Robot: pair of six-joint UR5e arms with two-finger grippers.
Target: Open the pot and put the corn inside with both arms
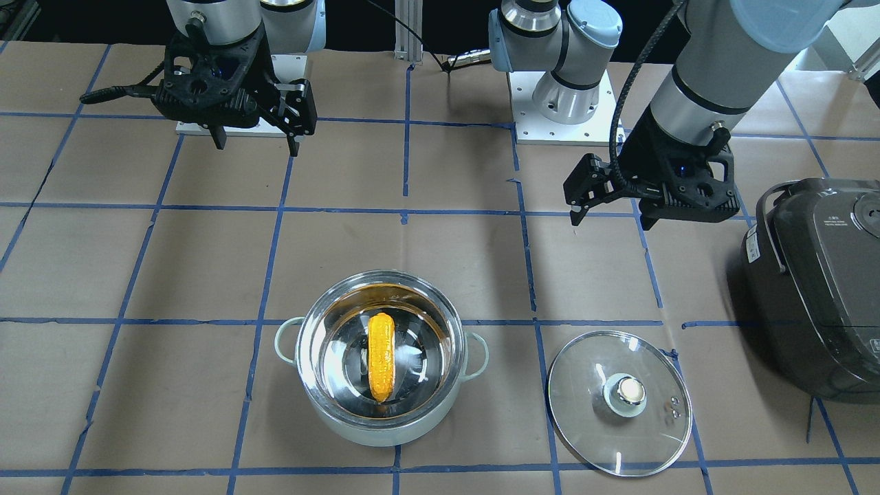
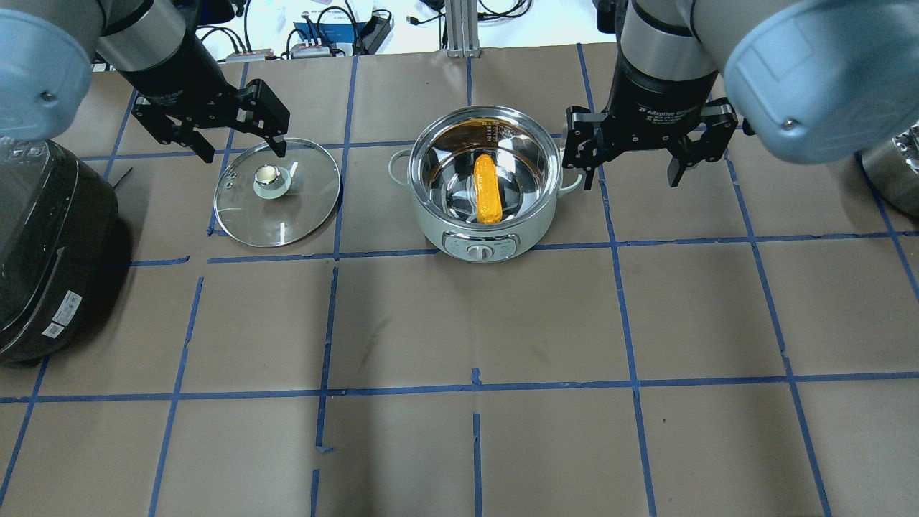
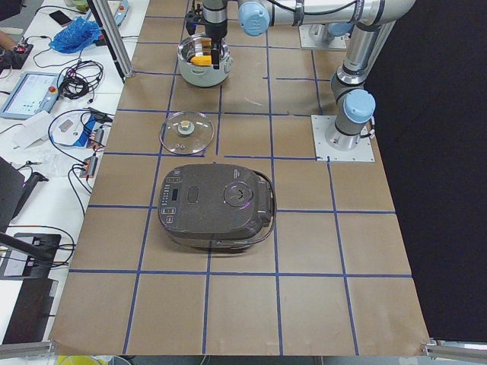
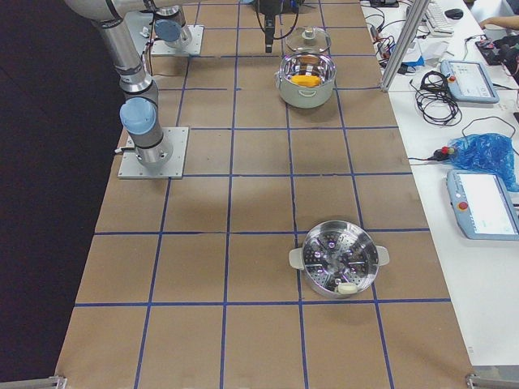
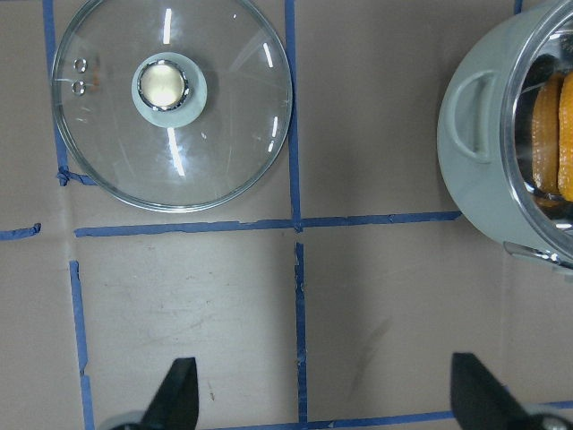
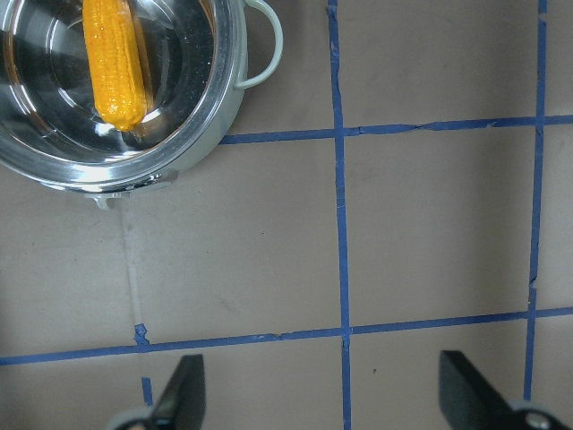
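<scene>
The pot (image 1: pixel 385 427) stands open, its mint-white wall and steel rim in plain sight. The corn (image 1: pixel 380 356) lies inside it on the steel bottom; it also shows in the overhead view (image 2: pixel 486 189). The glass lid (image 1: pixel 646 426) lies flat on the table beside the pot, knob up. My left gripper (image 2: pixel 242 151) hovers open and empty high over the table on my side of the lid. My right gripper (image 2: pixel 632 176) hovers open and empty high over the table on my side of the pot. The left wrist view shows the lid (image 5: pixel 224 134) and the pot's side (image 5: pixel 483 170). The right wrist view shows the corn (image 6: pixel 114 58).
A big dark grey rice cooker (image 2: pixel 43 244) stands at the table's left end, close to the lid. A steel steamer pot (image 4: pixel 339 258) sits far off toward the right end. Blue tape lines grid the brown paper table top.
</scene>
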